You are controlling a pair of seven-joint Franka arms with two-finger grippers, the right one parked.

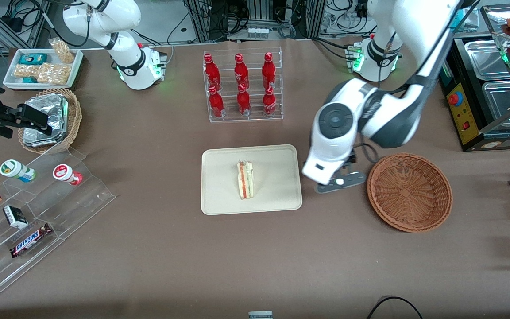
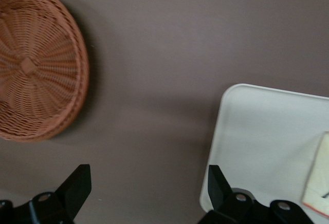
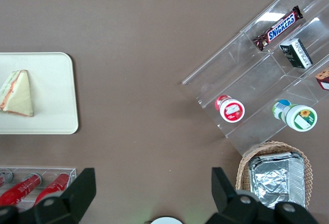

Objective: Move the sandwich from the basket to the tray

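Note:
The sandwich (image 1: 246, 179) (image 2: 318, 188) (image 3: 18, 93) lies on the cream tray (image 1: 219, 195) (image 2: 257, 131) (image 3: 51, 90), near its middle, with the red and green filling edge showing. The reddish-brown wicker basket (image 1: 409, 191) (image 2: 36, 64) stands beside the tray, toward the working arm's end, with nothing in it. My gripper (image 1: 326, 177) (image 2: 149, 175) hangs over the bare tablecloth between tray and basket, close to the tray's rim. It is open and holds nothing.
A clear rack of red bottles (image 1: 242, 86) stands farther from the front camera than the tray. Toward the parked arm's end are a stepped acrylic stand with snacks (image 1: 38, 212), a tan basket of foil packets (image 1: 53, 119) and a white snack tray (image 1: 42, 66). Black equipment (image 1: 481, 88) borders the working arm's end.

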